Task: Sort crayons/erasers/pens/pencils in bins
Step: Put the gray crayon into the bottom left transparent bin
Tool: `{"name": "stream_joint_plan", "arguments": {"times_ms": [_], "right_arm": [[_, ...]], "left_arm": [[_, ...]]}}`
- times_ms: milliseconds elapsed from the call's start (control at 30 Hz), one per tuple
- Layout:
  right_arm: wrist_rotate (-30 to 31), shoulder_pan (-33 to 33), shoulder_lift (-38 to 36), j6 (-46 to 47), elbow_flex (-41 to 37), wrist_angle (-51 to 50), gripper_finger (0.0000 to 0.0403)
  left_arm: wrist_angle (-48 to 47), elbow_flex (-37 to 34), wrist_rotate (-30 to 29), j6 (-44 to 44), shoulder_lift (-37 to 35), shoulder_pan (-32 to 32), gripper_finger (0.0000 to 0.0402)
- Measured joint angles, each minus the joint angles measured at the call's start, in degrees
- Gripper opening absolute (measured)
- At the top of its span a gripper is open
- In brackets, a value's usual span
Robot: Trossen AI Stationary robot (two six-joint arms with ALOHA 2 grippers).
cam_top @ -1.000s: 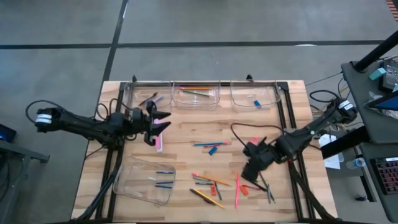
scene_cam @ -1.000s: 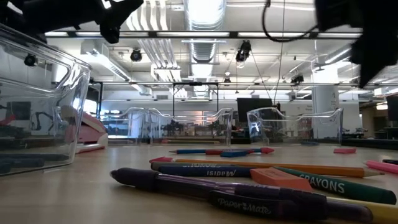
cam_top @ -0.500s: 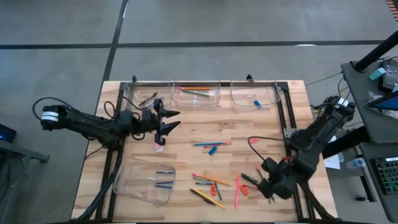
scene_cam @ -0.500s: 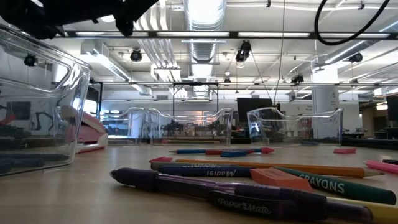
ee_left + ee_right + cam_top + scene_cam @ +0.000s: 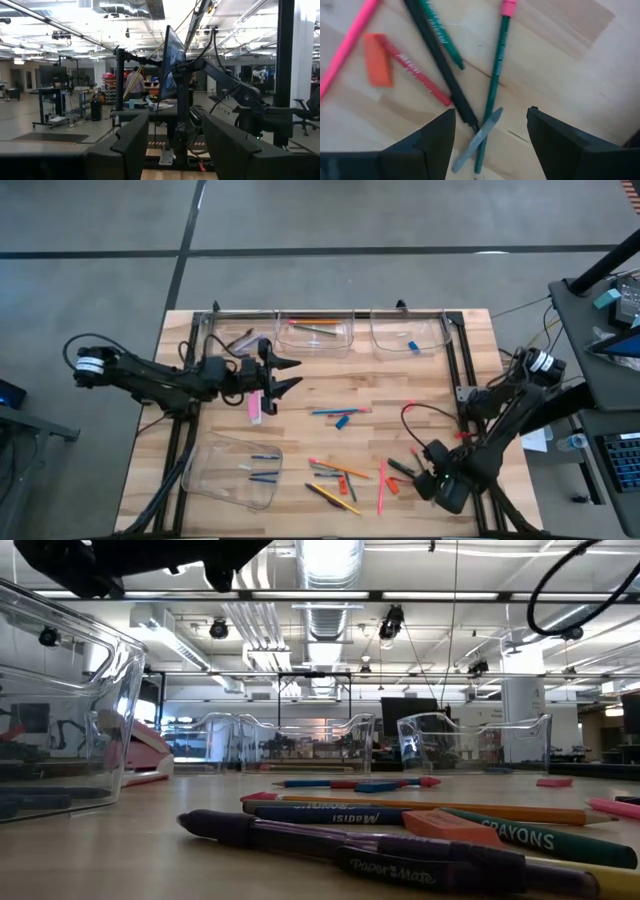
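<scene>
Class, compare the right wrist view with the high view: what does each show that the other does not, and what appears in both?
Only the right wrist view shows close detail: a green pencil with a pink eraser tip beside a black pen, and an orange-red eraser touching a red crayon.

Only the high view shows the whole table, the four bins, and the left gripper, open and empty beside a pink stapler.

Both show the open right gripper at the pile near the table's right front, and the long pink pencil.
</scene>
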Motion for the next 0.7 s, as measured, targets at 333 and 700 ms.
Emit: {"name": "stream_joint_plan", "arguments": {"times_ms": [333,700], "right_arm": [[-0.5,3.9,1.8,8.7,-0.6,0.2,0.0205],[7.1,8.9,1.8,13.9,-3.4,4.7,0.0189]], "left_arm": [[0.1,0.2,0.0,-0.6,1.5,-0.1,0.0173],[0.2,0.2,0.0,-3.6,2.8,-0.4,0.0173]]}}
